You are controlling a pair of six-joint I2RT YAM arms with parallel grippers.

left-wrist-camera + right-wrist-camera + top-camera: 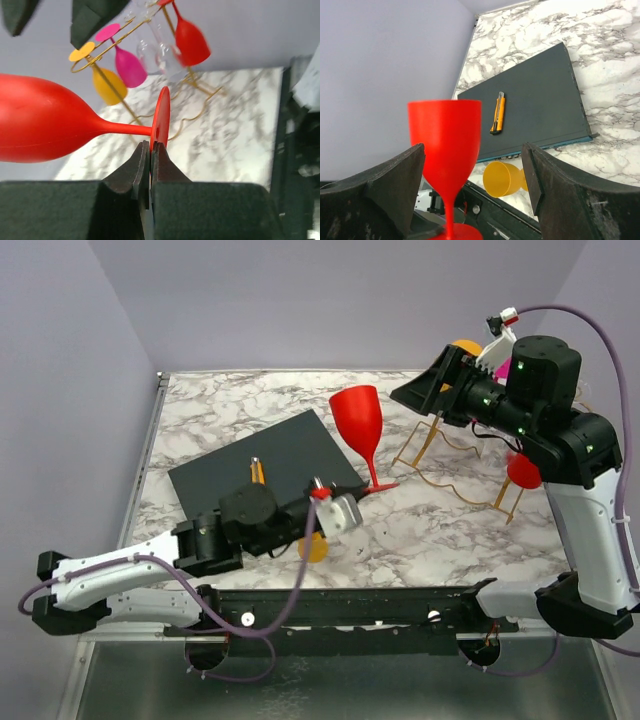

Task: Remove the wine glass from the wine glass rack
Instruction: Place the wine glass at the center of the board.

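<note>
One red wine glass [357, 420] is off the wine glass rack [458, 462] and is held in the air by the left tool. The rack sits toward the counter's right edge with hanging glasses [129, 65] on it. Right tool [425, 380] is open wide between glass and rack, gripping nothing. Left tool [150, 150] is pinched shut on the glass foot. A yellow glass [314, 546] lies on its side near the front edge. Set-down is yet to come for the red one. Next: bring the red glass and the right tool together, then take the bowl with the right tool.
</note>
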